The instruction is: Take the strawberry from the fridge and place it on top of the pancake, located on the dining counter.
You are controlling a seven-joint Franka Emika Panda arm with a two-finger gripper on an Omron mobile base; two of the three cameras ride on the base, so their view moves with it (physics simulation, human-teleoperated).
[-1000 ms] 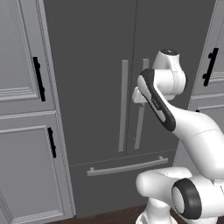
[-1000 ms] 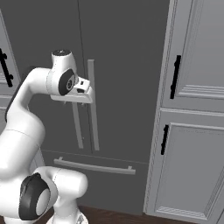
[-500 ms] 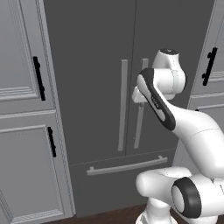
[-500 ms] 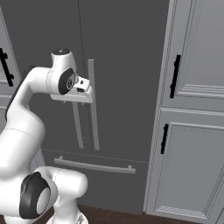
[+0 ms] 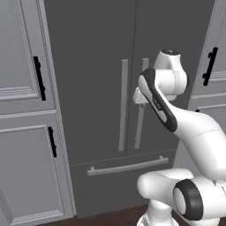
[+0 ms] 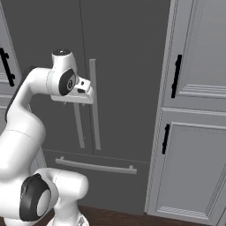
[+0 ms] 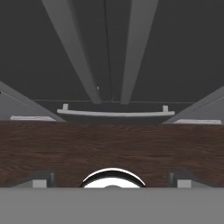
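The fridge [image 5: 97,53] [image 6: 123,53] is a tall dark grey unit right in front of me, both doors closed, so the strawberry is hidden. Its two long vertical handles [image 5: 123,106] [image 6: 94,106] run side by side at the centre seam. My gripper [image 6: 73,101] hangs just in front of these handles at mid height, pointing down. In the hand view my gripper [image 7: 112,180] is open, fingertips [image 7: 41,179] wide apart with nothing between them, looking down the doors [image 7: 175,52] to the drawer handle [image 7: 113,113]. The pancake and the dining counter are out of view.
Light grey panelled cabinets [image 5: 26,145] [image 6: 194,154] with black handles [image 5: 39,77] [image 6: 176,76] flank the fridge on both sides. The bottom drawer's horizontal bar [image 5: 128,165] [image 6: 95,166] sits below the doors. Dark wood floor [image 7: 113,144] lies in front.
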